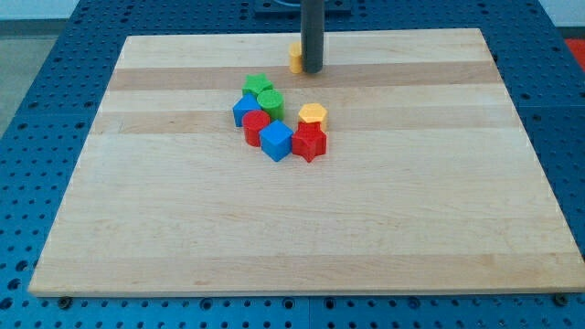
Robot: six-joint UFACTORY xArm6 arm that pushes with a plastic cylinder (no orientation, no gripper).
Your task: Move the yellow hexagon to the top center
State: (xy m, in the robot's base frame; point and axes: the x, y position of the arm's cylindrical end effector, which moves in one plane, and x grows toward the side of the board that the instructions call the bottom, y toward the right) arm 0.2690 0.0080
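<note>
A yellow hexagon (pixel 313 114) sits in the cluster of blocks above the board's middle, touching a red block (pixel 310 143) just below it. My tip (pixel 313 69) rests near the view's top centre, well above the hexagon. A second yellow block (pixel 295 57) stands just left of the rod, partly hidden by it; its shape is unclear.
The cluster also holds a green star-like block (pixel 257 85), a green rounded block (pixel 271 101), a blue block (pixel 245 110), a red block (pixel 257 126) and a blue cube (pixel 276 140). The wooden board (pixel 292 228) lies on a blue perforated table.
</note>
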